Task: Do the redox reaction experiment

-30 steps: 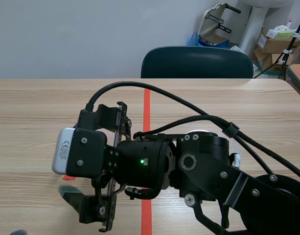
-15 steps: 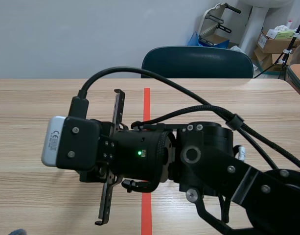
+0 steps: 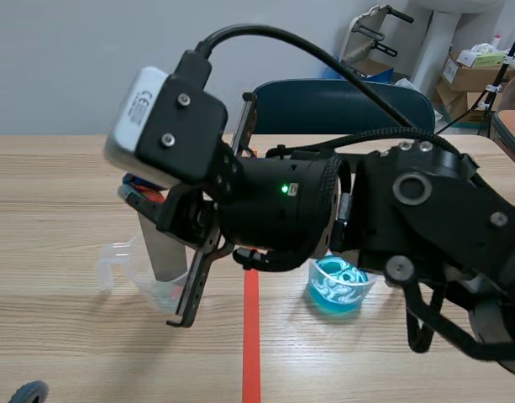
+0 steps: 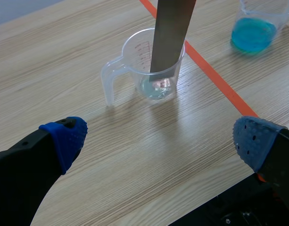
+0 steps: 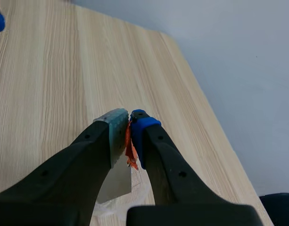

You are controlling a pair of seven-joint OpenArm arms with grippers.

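Note:
My right gripper point(image 5: 128, 123) is shut on the top end of a grey metal strip point(image 5: 115, 181), with an orange-red tag showing between its pads. The strip point(image 4: 170, 37) stands nearly upright, its lower end above the little clear liquid inside a clear measuring cup point(image 4: 132, 56) with a handle. In the scene view the right gripper point(image 3: 144, 191) holds the strip point(image 3: 162, 248) over the cup point(image 3: 114, 256), left of the red tape line. A beaker of blue liquid point(image 3: 337, 285) stands right of the line. My left gripper point(image 4: 158, 139) is open, short of the cup, holding nothing.
The red tape line point(image 4: 215, 77) runs between the cup and the blue beaker point(image 4: 255, 28). The right arm's bulk hangs over the table's middle. A dark chair point(image 3: 341, 105) stands at the far edge. One blue pad point(image 3: 28, 392) of the left gripper shows at the near left.
The right gripper shut on the strip and is now higher over the table. The strip now hangs in the cup; cup and blue beaker came into sight.

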